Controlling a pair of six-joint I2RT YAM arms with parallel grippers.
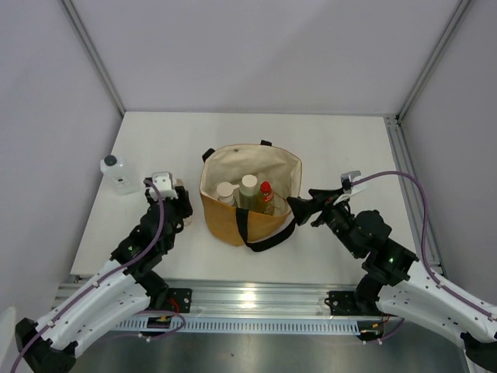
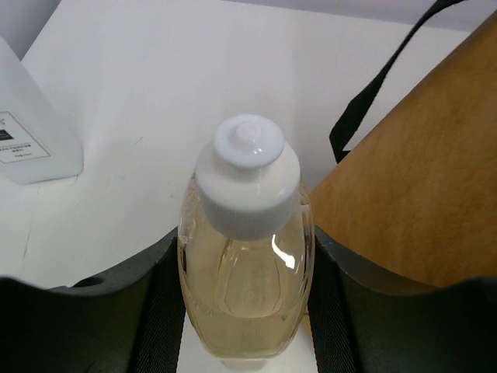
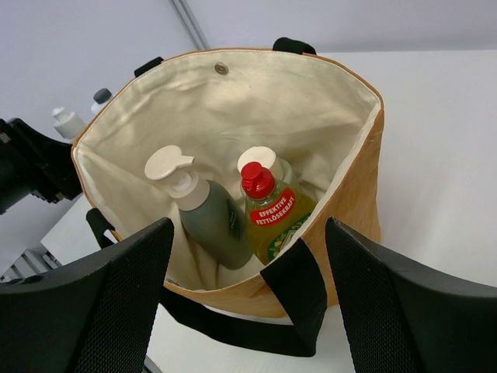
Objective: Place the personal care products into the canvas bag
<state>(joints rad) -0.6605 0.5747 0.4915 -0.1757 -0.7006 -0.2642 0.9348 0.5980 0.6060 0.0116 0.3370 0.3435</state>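
Note:
The canvas bag [image 1: 225, 221] stands open mid-table. In the right wrist view its cream lining [image 3: 233, 101] holds a grey-green bottle with a beige cap [image 3: 206, 214], a yellow bottle with a red cap [image 3: 273, 217] and a third pale-capped bottle [image 3: 260, 159] behind them. My left gripper [image 1: 182, 208] is just left of the bag, shut on an amber round bottle with a white cap [image 2: 245, 233], upright. The clear square bottle with a black cap [image 1: 119, 175] stands on the table further left. My right gripper [image 1: 299, 208] is open and empty at the bag's right rim, over a black strap [image 3: 299, 287].
The tan bag wall [image 2: 419, 194] and a black strap [image 2: 373, 93] are close on the right of the held bottle. The clear square bottle [image 2: 27, 124] stands to its left. White walls and metal posts enclose the table.

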